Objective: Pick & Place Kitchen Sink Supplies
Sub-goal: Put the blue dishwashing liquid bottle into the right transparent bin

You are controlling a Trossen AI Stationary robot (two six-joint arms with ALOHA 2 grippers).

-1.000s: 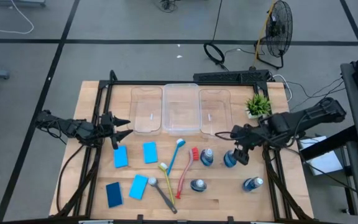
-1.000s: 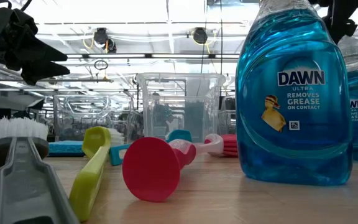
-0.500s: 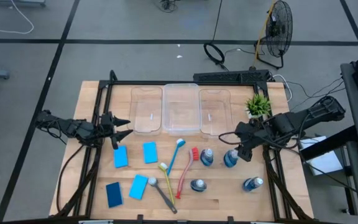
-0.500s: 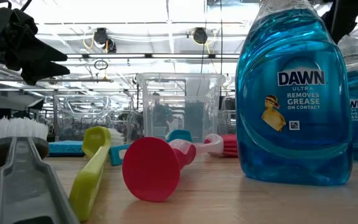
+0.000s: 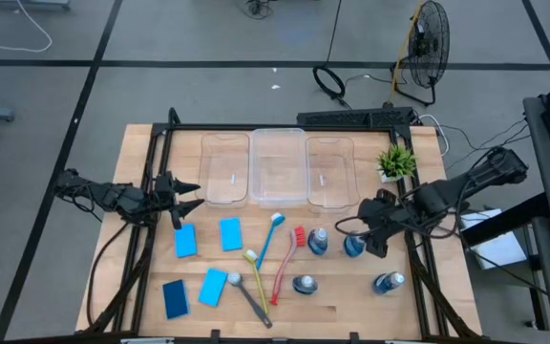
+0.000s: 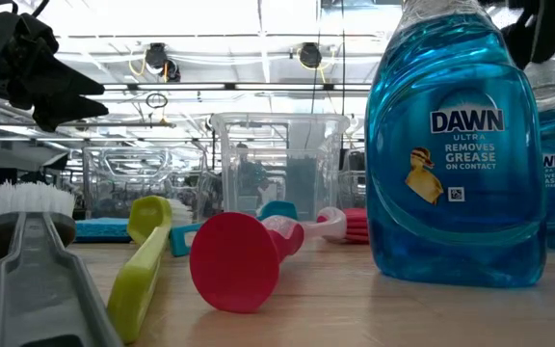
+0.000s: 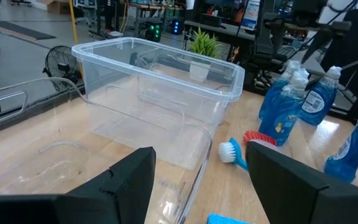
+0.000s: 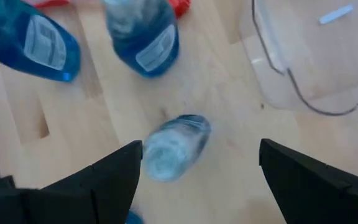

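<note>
Four blue sponges (image 5: 185, 241) (image 5: 230, 233) (image 5: 213, 286) (image 5: 174, 298) lie flat on the wooden table. Blue (image 5: 270, 239), red (image 5: 285, 268), yellow-green (image 5: 256, 272) and grey (image 5: 246, 296) brushes lie beside them. Several bottles of blue liquid stand upright (image 5: 318, 241) (image 5: 304, 284) (image 5: 387, 282). My right gripper (image 5: 370, 234) (image 8: 201, 149) hangs open above one more bottle (image 5: 353, 246) (image 8: 176, 146), with a finger on each side and clear of it. My left gripper (image 5: 184, 199) (image 7: 201, 162) waits open by the left bin.
Three clear bins (image 5: 225, 170) (image 5: 278, 167) (image 5: 329, 170) stand side by side at the far middle of the table. A small green potted plant (image 5: 396, 162) stands to their right. A black frame runs around the table edges.
My right gripper has moved a little toward the table's near edge and now hangs over the second bottle right of the red brush in the far row. Its fingers have stayed open. Nothing on the table has shifted.
</note>
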